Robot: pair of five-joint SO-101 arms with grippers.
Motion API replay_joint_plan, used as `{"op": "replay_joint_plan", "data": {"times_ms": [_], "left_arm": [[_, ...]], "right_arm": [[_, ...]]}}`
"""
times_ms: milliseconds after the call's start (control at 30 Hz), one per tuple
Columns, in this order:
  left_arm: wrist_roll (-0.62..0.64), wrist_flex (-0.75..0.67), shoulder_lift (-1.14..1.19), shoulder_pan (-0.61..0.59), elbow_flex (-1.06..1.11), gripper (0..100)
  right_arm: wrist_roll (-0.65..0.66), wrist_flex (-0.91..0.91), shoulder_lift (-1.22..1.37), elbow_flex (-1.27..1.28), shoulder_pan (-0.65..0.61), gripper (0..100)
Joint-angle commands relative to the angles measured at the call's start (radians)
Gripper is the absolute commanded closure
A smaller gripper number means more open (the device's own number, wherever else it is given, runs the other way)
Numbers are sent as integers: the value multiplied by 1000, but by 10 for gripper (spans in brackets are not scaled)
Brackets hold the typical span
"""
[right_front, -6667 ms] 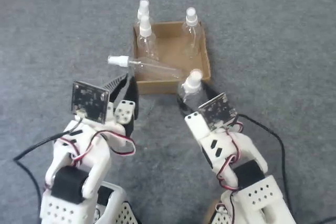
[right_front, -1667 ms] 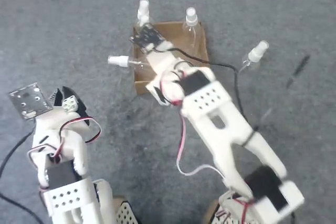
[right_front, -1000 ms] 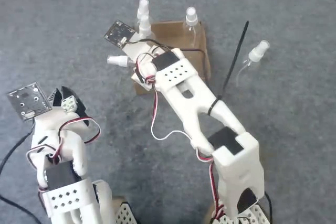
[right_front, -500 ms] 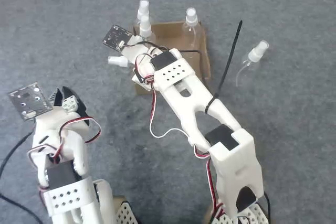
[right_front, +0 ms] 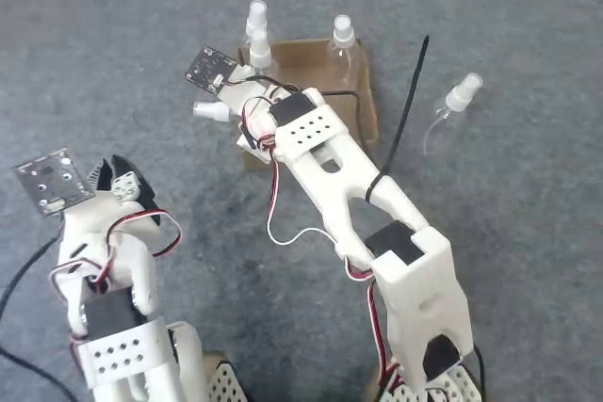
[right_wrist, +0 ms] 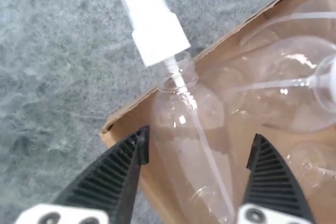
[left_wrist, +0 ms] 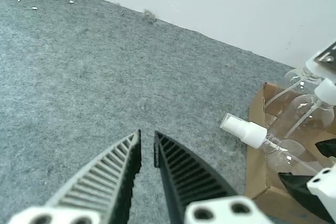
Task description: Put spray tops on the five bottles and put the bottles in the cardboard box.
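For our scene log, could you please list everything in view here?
Clear plastic spray bottles with white tops: five; two upright at the box's far left corner, one upright at its far right, one lying across its left wall, one standing on the carpet right of the box.
Brown cardboard box: one, far centre.
Grey carpet: one, under everything.
Left tool: black, shut, over bare carpet.
Right tool: black, open, straddling the lying bottle.
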Motion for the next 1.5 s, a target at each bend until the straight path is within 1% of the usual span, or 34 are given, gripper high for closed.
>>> {"op": "replay_joint_plan", "data": {"times_ms": [0, 133, 200, 367, 800, 967, 1100, 1467], "left_arm": [[8, -35, -15, 3, -16, 956], [8, -35, -15, 3, -16, 956], [8, -35, -15, 3, -16, 956], [8, -35, -15, 3, -16, 956], [8, -35, -15, 3, -16, 956], [8, -37, -15, 3, -16, 956], [8, -55, -15, 3, -13, 956], [8, -55, -15, 3, -13, 956]], "right_arm": [[9, -24, 4, -38, 4, 759], [15, -38, -4, -38, 13, 872], [15, -36, -5, -38, 13, 890], [15, -36, -12, -40, 13, 886], [14, -25, -122, -32, 12, 887], [12, 8, -133, -38, 5, 887], [8, 16, -183, -34, 5, 887], [-9, 107, -308, -34, -1, 887]]}}
